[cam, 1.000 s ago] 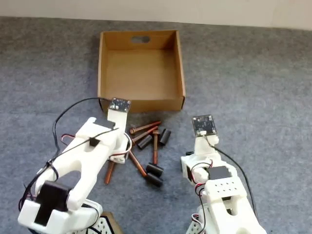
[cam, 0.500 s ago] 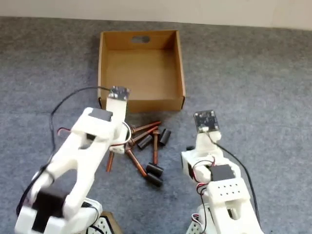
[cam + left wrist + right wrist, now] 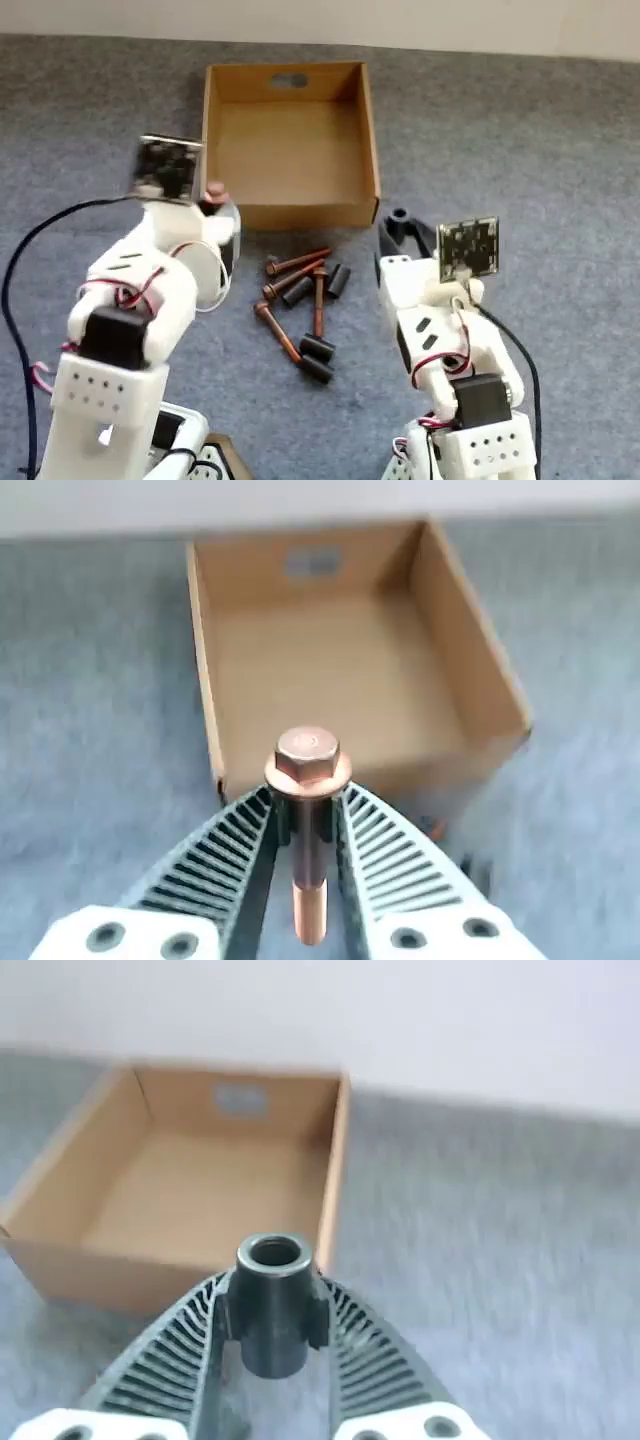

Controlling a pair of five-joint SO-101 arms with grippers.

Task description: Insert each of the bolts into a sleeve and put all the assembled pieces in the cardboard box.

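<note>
My left gripper (image 3: pixel 308 825) is shut on a copper bolt (image 3: pixel 308 810), head up, held in the air in front of the cardboard box (image 3: pixel 340 670); from above the bolt's head (image 3: pixel 213 193) pokes up beside the box's left front corner. My right gripper (image 3: pixel 270 1310) is shut on a black sleeve (image 3: pixel 270 1300), its bore facing up. In the high view that sleeve (image 3: pixel 400 218) hangs right of the box's (image 3: pixel 290 140) front right corner. Several loose bolts (image 3: pixel 318 298) and sleeves (image 3: pixel 317 358) lie on the carpet between the arms.
The open box is empty inside, with a hand slot (image 3: pixel 288 80) in its far wall. Grey carpet (image 3: pixel 520 150) spreads all around. A black cable (image 3: pixel 40 240) loops off the left arm.
Both arms have risen from the pile. The left one lifted a bolt up and to the left; the right one lifted a sleeve clear of the carpet.
</note>
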